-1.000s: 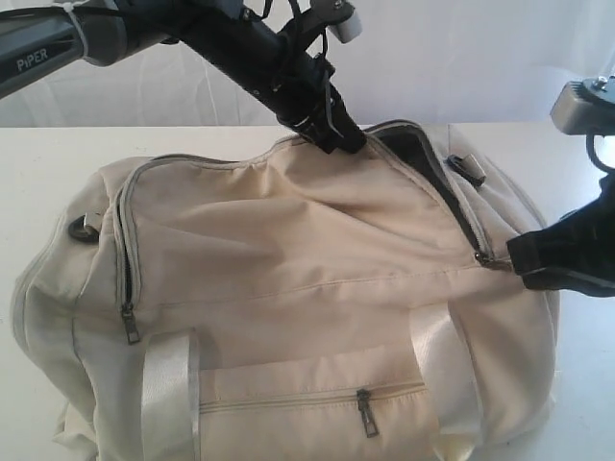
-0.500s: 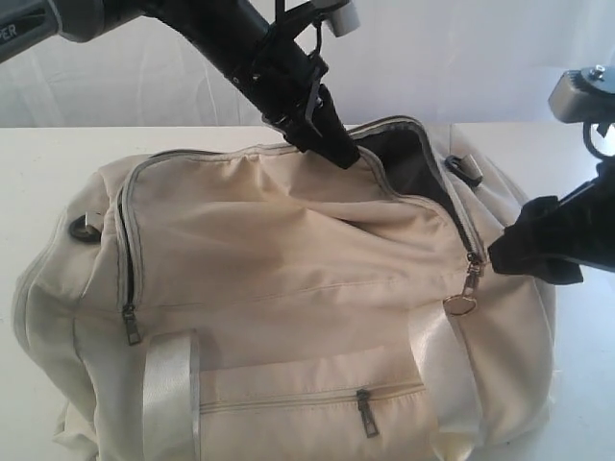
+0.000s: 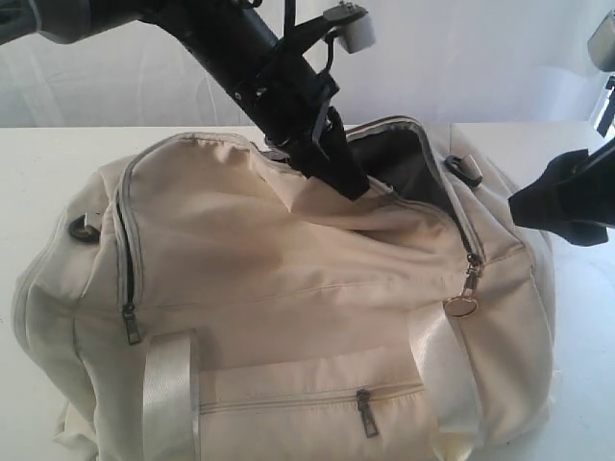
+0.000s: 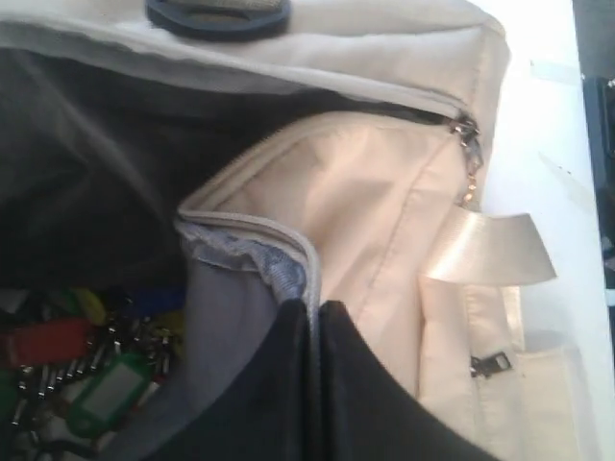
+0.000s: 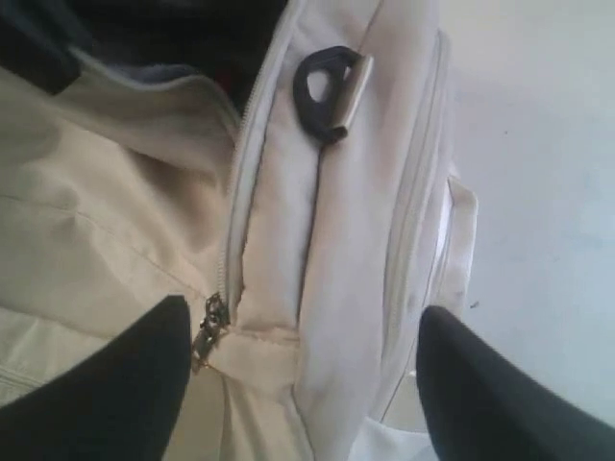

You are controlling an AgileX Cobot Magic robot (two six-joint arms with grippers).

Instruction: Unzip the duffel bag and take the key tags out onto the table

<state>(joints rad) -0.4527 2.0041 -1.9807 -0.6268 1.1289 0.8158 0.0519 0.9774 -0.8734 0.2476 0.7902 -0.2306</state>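
The cream duffel bag (image 3: 288,288) lies on the white table (image 3: 38,163) with its main zipper open at the right end. My left gripper (image 3: 338,178) (image 4: 312,305) is shut on the edge of the top flap and holds it up over the dark opening. Inside, the key tags (image 4: 77,365) lie in a heap of red, green, yellow and blue on the grey lining. The zipper pull (image 3: 467,286) (image 5: 207,327) hangs loose with its metal ring. My right gripper (image 3: 538,206) (image 5: 303,312) is open just off the bag's right end, holding nothing.
A black D-ring (image 5: 327,91) (image 3: 466,170) sits by the opening, and another (image 3: 82,229) at the left end. Shiny white handles (image 3: 168,394) and a front pocket zipper (image 3: 365,413) face the near side. Bare table shows right of the bag (image 3: 586,384).
My right gripper opened, let go of the zipper pull and drew back to the right. The pull now hangs down. My left gripper pulled the flap toward the near side and the opening is wider.
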